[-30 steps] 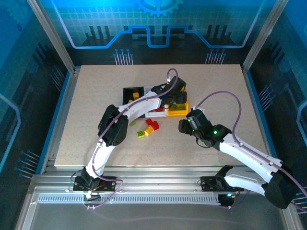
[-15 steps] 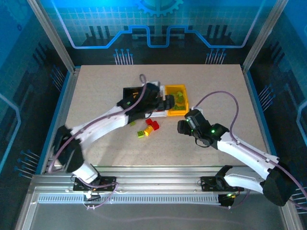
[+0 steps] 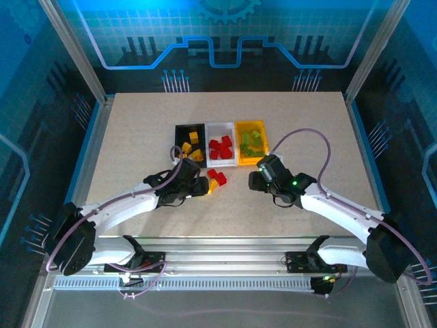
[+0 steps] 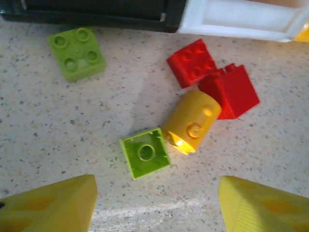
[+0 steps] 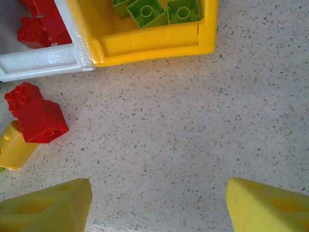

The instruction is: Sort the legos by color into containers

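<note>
At the near side of the tabletop [image 3: 123,137], the left tool [image 4: 157,200] hangs low over the loose legos. Its two yellow fingers [image 4: 53,205] stand well apart, with bare surface between them and nothing in their hold.

Just beyond the fingertips, around the middle of the tabletop, lies an upturned lime green brick [image 4: 145,152], hollow side up. It touches a yellow-orange round piece [image 4: 192,122] lying on its side. That piece rests against two red bricks [image 4: 229,90], which touch each other, the farther one studs up. A second lime green brick [image 4: 77,52], studs up, sits apart to the left, near the black bin's front wall.

To the right of this cluster, the right tool [image 5: 159,205] is also low over the tabletop. Its fingers are spread wide and empty above bare surface, in front of the yellow bin's near wall.

Farther on, a little past the tabletop's middle towards its far edge, the three bins stand joined in a row:
- The black bin [image 3: 179,137], on the left, holds yellow-orange bricks.
- The white bin [image 3: 222,126], in the centre, holds red bricks.
- The yellow bin [image 3: 250,126], on the right, holds lime green ones.
</note>
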`<state>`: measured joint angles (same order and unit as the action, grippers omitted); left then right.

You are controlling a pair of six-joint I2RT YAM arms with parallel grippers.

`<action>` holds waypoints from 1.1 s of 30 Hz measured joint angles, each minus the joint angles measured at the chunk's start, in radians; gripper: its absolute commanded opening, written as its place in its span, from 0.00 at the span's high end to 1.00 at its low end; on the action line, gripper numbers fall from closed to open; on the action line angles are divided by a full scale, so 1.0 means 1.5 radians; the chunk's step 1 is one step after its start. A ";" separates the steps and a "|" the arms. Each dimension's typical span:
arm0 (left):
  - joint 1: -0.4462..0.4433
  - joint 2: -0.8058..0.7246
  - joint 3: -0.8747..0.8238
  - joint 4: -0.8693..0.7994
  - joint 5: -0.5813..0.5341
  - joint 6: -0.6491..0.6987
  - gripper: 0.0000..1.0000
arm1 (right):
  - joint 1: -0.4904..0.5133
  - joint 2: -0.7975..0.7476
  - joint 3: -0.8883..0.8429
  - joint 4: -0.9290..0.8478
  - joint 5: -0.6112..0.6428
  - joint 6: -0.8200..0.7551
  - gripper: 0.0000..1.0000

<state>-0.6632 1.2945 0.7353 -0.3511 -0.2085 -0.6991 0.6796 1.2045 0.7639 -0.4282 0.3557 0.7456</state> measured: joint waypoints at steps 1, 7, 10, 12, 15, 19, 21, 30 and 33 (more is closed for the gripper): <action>0.004 0.007 -0.002 0.001 0.003 0.000 0.38 | 0.000 0.000 0.002 0.000 0.000 0.000 0.25; 0.017 0.062 -0.004 0.011 0.003 0.001 0.47 | 0.000 -0.004 0.007 0.000 0.001 0.000 0.25; 0.023 0.091 -0.006 0.015 0.003 0.001 0.52 | 0.000 -0.006 0.007 0.000 0.001 0.000 0.25; 0.028 0.107 -0.010 0.016 0.002 0.001 0.54 | 0.000 -0.006 0.007 0.000 0.001 0.000 0.25; 0.031 0.112 -0.015 0.013 -0.003 0.001 0.57 | 0.000 -0.006 0.007 0.000 0.001 0.000 0.25; 0.030 0.104 -0.026 0.010 -0.003 0.001 0.58 | 0.000 -0.007 0.011 0.000 0.001 0.000 0.26; 0.030 0.076 -0.043 -0.003 -0.003 0.001 0.58 | 0.000 -0.009 0.011 0.000 0.001 0.000 0.25; 0.023 -0.035 -0.064 -0.058 -0.003 0.000 0.26 | 0.000 -0.010 0.011 0.002 0.000 0.000 0.26; 0.006 -0.002 -0.039 -0.057 -0.003 0.013 0.15 | 0.000 -0.010 0.011 0.002 0.001 -0.001 0.26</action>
<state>-0.6537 1.2922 0.6769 -0.4370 -0.2134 -0.6792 0.6796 1.1893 0.7811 -0.4255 0.3565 0.7448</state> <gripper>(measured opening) 0.816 0.745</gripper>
